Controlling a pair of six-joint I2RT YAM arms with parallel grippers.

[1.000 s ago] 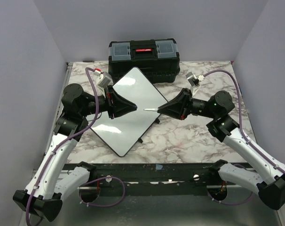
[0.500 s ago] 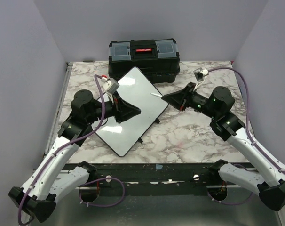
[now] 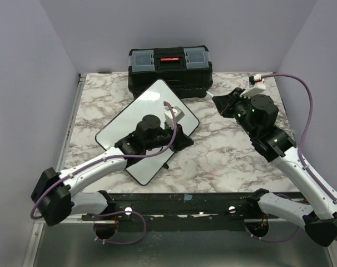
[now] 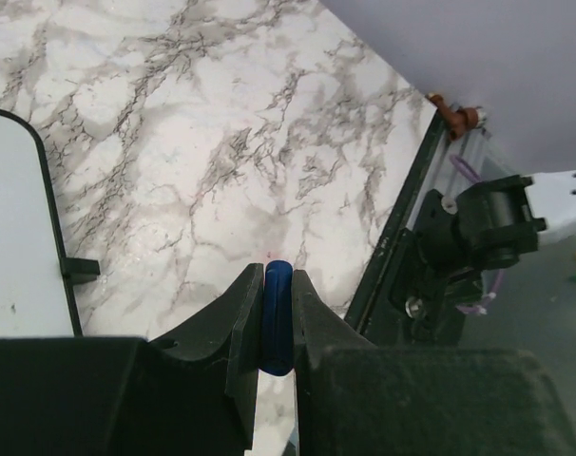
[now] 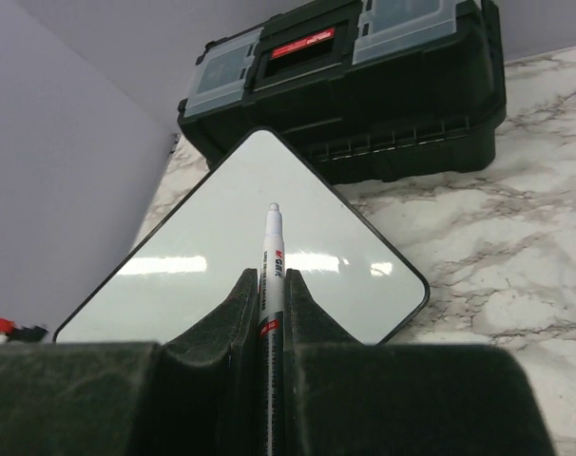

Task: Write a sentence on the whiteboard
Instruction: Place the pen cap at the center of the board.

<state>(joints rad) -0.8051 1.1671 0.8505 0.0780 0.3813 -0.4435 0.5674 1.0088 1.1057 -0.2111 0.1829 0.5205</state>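
Clamped tight on marker (image 5: 272, 249) w/ R gripper (image 5: 269, 277), tip bare. Ahead & below tip: whiteboard (image 5: 198, 237), blank, no sentence yet. Prob. stiff, glossy, light; likely skids, so press gently, hold marker mid-barrel. Pinched on blue cap (image 4: 278, 313) w/ L gripper (image 4: 277, 277).

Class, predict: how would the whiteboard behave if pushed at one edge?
The whiteboard looks flat and framed, so probably stiff. Low and wide on small feet, it seems unlikely to tip; likelier to slide or pivot on the table.
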